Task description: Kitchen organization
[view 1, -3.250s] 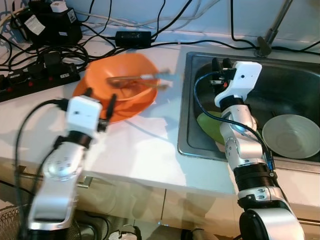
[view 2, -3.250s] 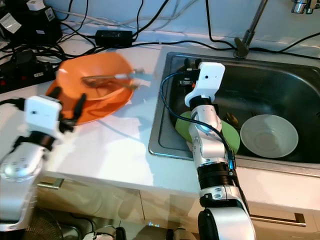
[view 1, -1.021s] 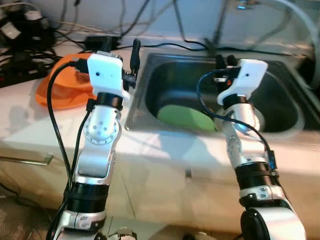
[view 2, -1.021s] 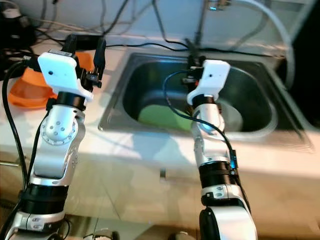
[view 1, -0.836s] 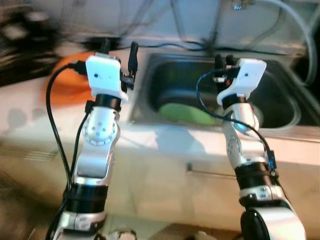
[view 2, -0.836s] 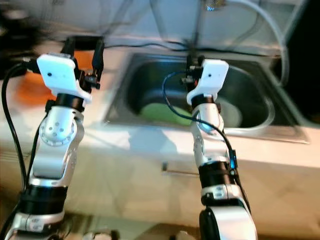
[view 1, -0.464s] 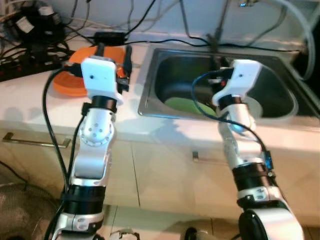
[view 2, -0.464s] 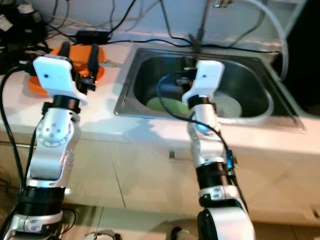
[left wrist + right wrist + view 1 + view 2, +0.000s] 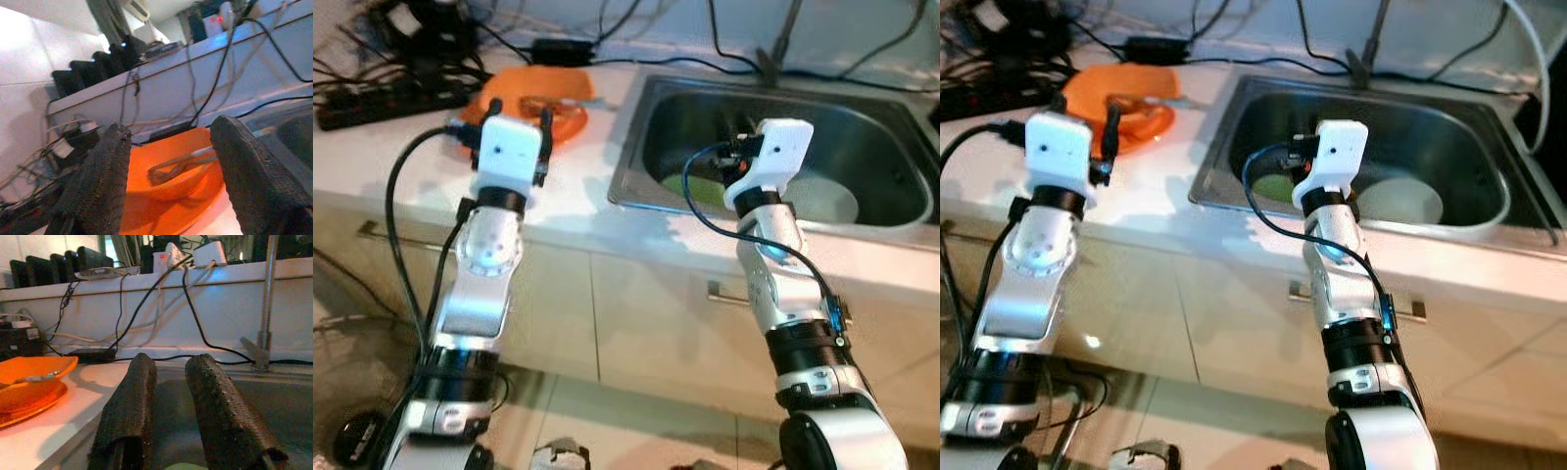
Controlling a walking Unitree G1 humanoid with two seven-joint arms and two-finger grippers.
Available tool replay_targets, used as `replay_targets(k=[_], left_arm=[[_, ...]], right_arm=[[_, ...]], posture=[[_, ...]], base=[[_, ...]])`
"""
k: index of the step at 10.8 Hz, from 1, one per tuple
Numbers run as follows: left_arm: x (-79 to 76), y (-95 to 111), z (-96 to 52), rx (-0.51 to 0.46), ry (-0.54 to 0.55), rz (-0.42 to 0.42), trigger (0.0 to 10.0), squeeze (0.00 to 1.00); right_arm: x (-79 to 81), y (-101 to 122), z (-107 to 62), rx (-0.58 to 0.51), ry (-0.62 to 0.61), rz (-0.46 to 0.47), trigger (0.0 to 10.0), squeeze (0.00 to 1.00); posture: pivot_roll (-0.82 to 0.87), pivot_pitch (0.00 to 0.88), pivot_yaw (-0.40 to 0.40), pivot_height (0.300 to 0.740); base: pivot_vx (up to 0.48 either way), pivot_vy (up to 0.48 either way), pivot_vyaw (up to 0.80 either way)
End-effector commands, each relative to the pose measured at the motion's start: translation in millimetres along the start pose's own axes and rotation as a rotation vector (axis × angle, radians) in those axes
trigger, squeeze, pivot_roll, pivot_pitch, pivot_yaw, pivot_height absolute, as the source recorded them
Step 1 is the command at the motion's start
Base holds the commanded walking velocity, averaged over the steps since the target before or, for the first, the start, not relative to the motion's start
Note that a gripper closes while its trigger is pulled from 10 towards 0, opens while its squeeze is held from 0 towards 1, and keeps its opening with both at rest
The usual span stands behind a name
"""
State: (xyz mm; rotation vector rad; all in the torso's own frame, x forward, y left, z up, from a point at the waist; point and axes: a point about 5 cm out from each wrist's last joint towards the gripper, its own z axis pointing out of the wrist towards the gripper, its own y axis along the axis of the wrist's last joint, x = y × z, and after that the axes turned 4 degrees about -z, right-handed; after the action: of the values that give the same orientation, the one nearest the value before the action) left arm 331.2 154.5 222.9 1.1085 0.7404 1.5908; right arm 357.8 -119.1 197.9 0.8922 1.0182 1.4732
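Your view had pulled back from the counter (image 9: 382, 162); both arms were raised. Left pincer (image 9: 168, 196) gaped wide, right pincer (image 9: 171, 416) narrow, both empty. Dishes remained unsorted: orange bowl (image 9: 533, 98), green plate (image 9: 700, 186), white bowl (image 9: 822, 201).

White counter (image 9: 570, 201) — orange bowls (image 9: 533, 98), perhaps stacked

Bare counter (image 9: 411, 147) offers passage; orange bowl (image 9: 533, 98) (with tongs (image 9: 183, 164)) blocks the back.
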Motion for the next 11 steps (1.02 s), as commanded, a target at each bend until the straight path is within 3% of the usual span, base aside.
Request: replay_targets(k=[1,2,4,5,9,11], left_arm=[[-4.6,-3,2.7,0.018,-0.015,0.037,10.0,0.00],[-14.0,-5,2.4,0.021,-0.063,0.052,10.0,0.00],[-24.9,-3,-2.6,0.008,-0.084,-0.019,10.0,0.00],[-27.3,-3,-3.6,0.007,-0.089,-0.025,10.0,0.00],[-36.3,0,-6.9,-0.024,-0.123,-0.027,10.0,0.00],[-36.6,-1,-6.8,-0.022,-0.120,-0.029,10.0,0.00]], right_arm=[[-0.5,-2,-0.5,0.015,0.008,-0.003,10.0,0.00],[2.4,-3,-0.8,0.024,0.024,-0.018,10.0,0.00],[3.3,-4,-1.0,0.028,0.036,-0.034,10.0,0.00],[2.6,-5,-0.9,0.036,0.029,-0.031,10.0,0.00],[1.8,-6,-1.1,0.038,0.020,-0.019,10.0,0.00],[4.2,-6,-1.0,0.036,0.032,-0.047,10.0,0.00]], posture=[[0.09,0.070,0.001,0.740],[0.09,0.069,0.002,0.740],[0.10,0.065,0.003,0.740],[0.09,0.061,0.004,0.740],[0.09,0.040,0.010,0.740],[0.09,0.035,0.013,0.740]], base=[[0.000,0.000,0.00],[0.000,0.000,0.00],[0.000,0.000,0.63],[0.000,0.000,0.73],[0.000,0.000,0.00],[0.276,0.000,0.40]])
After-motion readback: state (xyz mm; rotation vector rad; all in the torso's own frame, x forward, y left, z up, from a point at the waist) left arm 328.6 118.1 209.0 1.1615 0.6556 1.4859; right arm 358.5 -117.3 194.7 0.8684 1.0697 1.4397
